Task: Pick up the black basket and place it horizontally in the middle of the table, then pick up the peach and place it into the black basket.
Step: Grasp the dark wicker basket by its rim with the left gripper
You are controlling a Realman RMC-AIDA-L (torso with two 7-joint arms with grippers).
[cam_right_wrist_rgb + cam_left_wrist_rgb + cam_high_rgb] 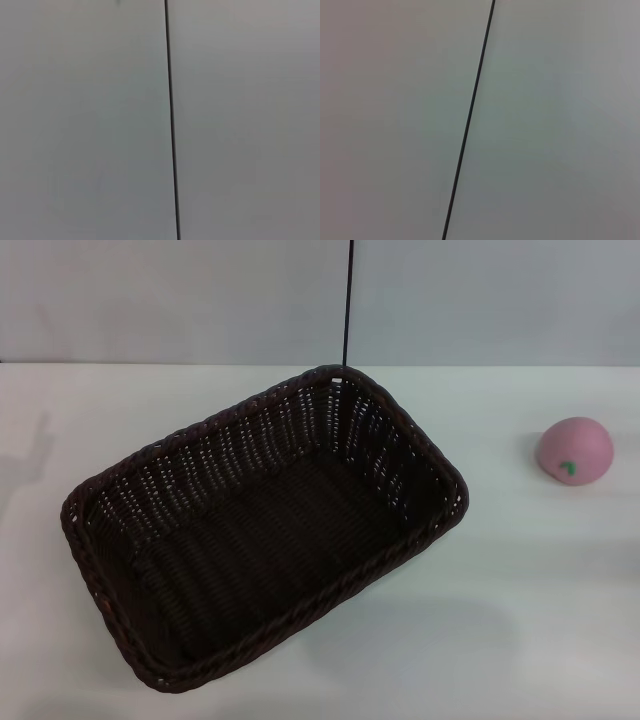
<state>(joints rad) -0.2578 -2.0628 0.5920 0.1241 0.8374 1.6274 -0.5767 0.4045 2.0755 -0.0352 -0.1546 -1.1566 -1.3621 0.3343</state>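
1. The black basket [265,530] sits on the white table [520,620], left of centre and turned at a slant: one corner points to the far wall, the opposite one toward the robot. It is empty.

2. The peach [574,451] rests on the table well apart from the basket, off to the robot's right, with its green leaf mark facing the camera.

3. Neither gripper shows in any view. Both wrist cameras see only a plain wall with a thin dark seam [469,117] running down it, so how far the fingers are open, or whether they hold anything, cannot be told. Judging by that, both arms are parked off the table and the first step, lifting the basket, has not begun.

4. To do it well, grip the braided rim at the middle of a long side, fingers straddling the wall, one inside and one outside. The open weave is stiff enough to carry, but a corner grip would probably let the basket swing.

5. Lift only enough to clear the surface, turn the basket until its long sides run across the table, and set it down at the centre.

6. Keep the swing away from the peach; a round toy will roll if nudged.
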